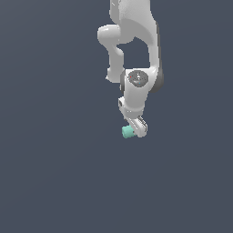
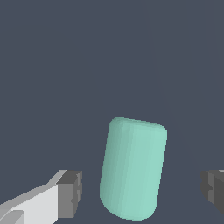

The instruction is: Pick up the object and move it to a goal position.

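Observation:
The object (image 2: 133, 168) is a smooth teal-green short cylinder lying between the fingers of my gripper (image 2: 142, 192). The wrist view shows a dark gap between it and each grey pad (image 2: 70, 192), so the jaws stand open around it without touching. In the exterior view the object (image 1: 128, 132) pokes out toward the exterior view's left from the gripper (image 1: 137, 130), which hangs at the lower end of the white arm (image 1: 136, 86). No goal marker shows in either view.
A plain dark grey-blue surface (image 1: 54, 182) fills the space all around the arm. Nothing else stands in view.

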### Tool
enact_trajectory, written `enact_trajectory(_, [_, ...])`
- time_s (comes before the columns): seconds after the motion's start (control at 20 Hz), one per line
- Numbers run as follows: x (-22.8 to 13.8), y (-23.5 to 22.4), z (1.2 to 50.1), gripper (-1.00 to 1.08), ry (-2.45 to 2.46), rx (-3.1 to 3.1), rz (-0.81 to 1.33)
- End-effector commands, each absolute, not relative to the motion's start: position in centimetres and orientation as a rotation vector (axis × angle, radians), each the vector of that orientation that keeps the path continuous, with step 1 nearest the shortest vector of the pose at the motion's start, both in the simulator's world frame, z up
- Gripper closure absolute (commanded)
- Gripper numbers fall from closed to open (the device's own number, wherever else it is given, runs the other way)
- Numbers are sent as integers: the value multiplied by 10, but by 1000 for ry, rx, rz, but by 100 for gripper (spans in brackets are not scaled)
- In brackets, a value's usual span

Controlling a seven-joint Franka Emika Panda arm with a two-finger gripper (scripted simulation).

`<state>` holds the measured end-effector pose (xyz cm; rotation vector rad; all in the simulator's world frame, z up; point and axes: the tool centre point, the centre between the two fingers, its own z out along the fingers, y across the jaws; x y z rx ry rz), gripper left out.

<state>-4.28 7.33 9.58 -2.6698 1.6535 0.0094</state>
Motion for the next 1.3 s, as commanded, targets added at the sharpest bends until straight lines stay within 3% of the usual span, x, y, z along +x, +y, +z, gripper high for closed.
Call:
enact_trajectory(0.0, [-45,75,94,-92,1718,-2629,6])
enact_trajectory(0.8, [-50,80,89,-92,1850,-2539,0])
enact_trajectory(1.25, [-51,80,54,-92,1854,-2536,0])
